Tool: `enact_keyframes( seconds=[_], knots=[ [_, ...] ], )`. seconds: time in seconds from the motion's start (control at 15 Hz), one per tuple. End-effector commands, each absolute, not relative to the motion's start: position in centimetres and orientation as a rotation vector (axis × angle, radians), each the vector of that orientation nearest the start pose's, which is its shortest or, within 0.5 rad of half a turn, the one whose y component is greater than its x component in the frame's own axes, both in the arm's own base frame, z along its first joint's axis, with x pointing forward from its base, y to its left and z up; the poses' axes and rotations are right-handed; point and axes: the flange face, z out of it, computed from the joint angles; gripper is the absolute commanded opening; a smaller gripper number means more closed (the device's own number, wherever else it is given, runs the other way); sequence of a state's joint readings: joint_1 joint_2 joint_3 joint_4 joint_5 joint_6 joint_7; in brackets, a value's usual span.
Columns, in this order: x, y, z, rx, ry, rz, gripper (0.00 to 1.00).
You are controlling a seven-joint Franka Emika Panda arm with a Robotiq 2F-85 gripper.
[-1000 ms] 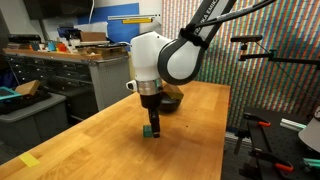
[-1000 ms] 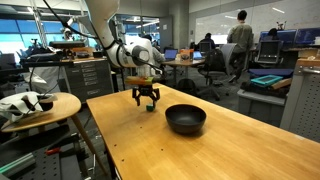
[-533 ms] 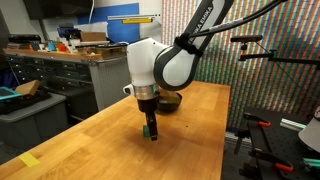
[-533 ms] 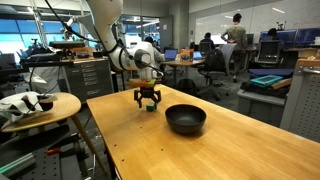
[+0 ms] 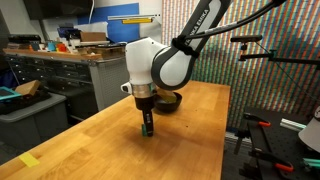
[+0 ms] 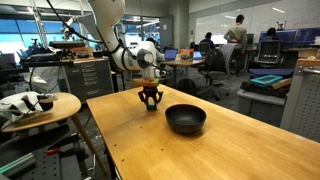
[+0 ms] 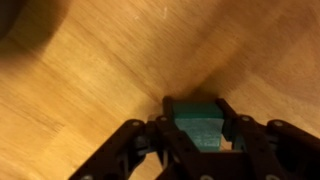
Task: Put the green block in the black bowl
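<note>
The wooden counter fills the foreground in both exterior views, its near edge cut off by the frame. Over it the white arm bends down. Dark lettering runs along its white upper link, but it is too small and too slanted to read, and the link itself leaves the top of the picture. The black bowl sits in the open on the counter in an exterior view, near the tool but apart from it. From the opposite side, the bowl is partly hidden behind the arm's wrist but most of it shows. The tool points straight down close to the counter, its jaws drawn narrow. In the wrist view the tool has the green block clamped between its dark fingers, which press against both side faces, while the fingers' lower parts are cut off by the bottom edge. That view is soft and blurred, so no marks on the block can be made out. In an exterior view the green block is only a small dark speck at the fingertips. The pictures do not show whether it rests on the wood or hangs just clear of it.
</note>
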State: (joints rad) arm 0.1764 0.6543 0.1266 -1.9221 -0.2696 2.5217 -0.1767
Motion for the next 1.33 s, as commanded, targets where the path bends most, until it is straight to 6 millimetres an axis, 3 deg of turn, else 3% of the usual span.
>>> enact_keyframes(
  seconds=[0.0,0.47,1.0,1.27],
  knots=[
    [60.0,18.2,15.2,-3.045,-1.104,0.008,0.21],
    [61.1,15.8,18.2,-3.101,-1.014,-0.027,0.21],
    [61.6,9.9,25.4,-3.226,-0.790,-0.179,0.21],
    [60.5,6.8,27.0,-3.274,-0.638,-0.208,0.21]
  ],
)
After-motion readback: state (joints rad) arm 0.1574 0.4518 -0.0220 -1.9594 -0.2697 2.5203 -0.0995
